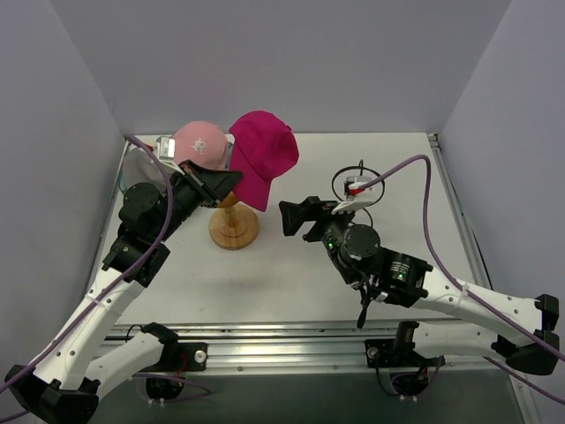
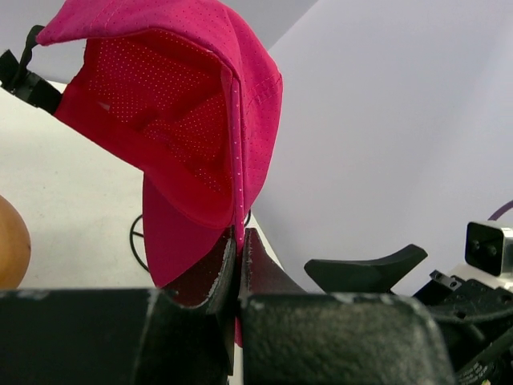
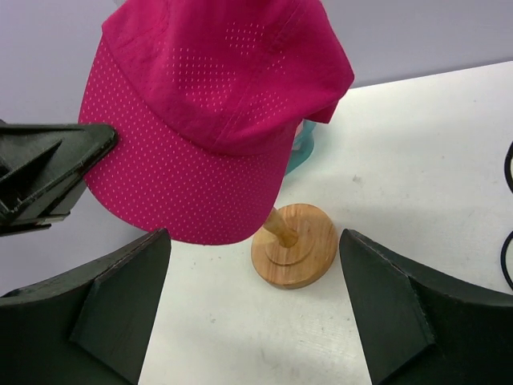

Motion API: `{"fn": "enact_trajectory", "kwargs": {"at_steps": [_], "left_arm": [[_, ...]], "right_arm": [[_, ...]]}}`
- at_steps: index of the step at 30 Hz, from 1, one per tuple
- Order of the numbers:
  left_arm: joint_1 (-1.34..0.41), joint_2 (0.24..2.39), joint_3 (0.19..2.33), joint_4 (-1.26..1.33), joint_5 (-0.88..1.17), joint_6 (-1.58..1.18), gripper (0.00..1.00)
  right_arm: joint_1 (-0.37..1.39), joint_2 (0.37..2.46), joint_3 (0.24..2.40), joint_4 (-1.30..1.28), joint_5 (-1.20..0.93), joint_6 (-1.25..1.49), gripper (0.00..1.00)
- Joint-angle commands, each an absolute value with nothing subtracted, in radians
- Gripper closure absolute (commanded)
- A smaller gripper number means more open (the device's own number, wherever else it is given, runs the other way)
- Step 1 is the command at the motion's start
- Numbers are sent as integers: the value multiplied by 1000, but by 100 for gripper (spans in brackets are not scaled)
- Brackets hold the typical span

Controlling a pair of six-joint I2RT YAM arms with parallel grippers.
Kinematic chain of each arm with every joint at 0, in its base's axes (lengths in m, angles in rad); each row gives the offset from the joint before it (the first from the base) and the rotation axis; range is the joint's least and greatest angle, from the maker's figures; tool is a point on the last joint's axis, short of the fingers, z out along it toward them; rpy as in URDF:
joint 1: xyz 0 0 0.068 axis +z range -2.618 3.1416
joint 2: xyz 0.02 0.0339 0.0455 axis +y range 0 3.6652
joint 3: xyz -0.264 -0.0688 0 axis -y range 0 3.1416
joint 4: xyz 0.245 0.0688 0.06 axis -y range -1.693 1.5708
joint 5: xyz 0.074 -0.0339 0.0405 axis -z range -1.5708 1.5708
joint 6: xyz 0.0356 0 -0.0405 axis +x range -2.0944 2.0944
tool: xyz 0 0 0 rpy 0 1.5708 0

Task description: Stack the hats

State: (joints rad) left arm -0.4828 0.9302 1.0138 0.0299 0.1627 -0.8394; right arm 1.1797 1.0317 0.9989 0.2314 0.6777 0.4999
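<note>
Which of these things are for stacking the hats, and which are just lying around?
For the job: magenta cap, pinched at its brim by the left hand; light pink cap; wooden stand; right hand, open.

Just lying about: black cable loop.

Left arm: rising from near-left base, elbow bent, forearm angled inward toward table centre.
Left gripper: clamped on brim of magenta cap — jaws pressed nearly together, fabric pinched between.
Right arm: stretched low from near-right base, wrist turned leftward.
Right gripper: spread wide, holding nothing — fingers well apart, pointed toward left gripper, near it but not touching.
</note>
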Motion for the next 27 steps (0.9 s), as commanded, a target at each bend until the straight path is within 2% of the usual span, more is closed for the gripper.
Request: {"fn": "enact_trajectory", "kwargs": {"at_steps": [1, 19, 24, 27], "left_arm": [[-485, 907, 1017, 118, 239, -815, 98], [-502, 850, 859, 187, 353, -787, 98], [-506, 862, 874, 190, 376, -753, 98], [-509, 879, 861, 212, 379, -759, 98]], "right_arm": [[1180, 980, 994, 238, 741, 531, 18], [1160, 1038, 1120, 167, 746, 572, 20], [1060, 1081, 1181, 123, 655, 561, 20], [903, 1126, 1242, 63, 458, 584, 22]]}}
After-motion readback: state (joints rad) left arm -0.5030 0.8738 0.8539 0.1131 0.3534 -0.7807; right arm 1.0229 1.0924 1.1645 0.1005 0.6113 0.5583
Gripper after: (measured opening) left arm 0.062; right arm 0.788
